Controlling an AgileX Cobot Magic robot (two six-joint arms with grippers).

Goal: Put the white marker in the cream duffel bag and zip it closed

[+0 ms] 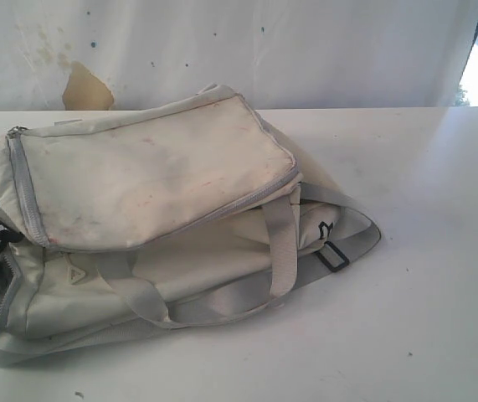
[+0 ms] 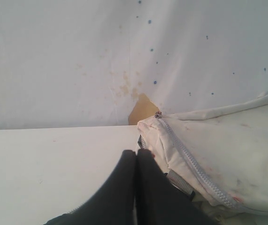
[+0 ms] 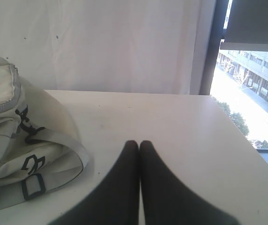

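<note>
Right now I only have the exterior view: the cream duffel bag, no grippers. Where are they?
Observer: The left gripper is shut, its tips close beside the cream duffel bag's zippered end.
Operator: And the right?
Observer: The right gripper is shut too, over the table, the bag's black buckle off to one side.
Operator: Any marker in the wrist views?
Observer: No, the white marker shows in no view.

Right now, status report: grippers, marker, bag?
Left gripper shut, empty, beside the bag. Right gripper shut, empty, over the table. Marker not in view; zipper looks closed. Straps lie loose.
</note>
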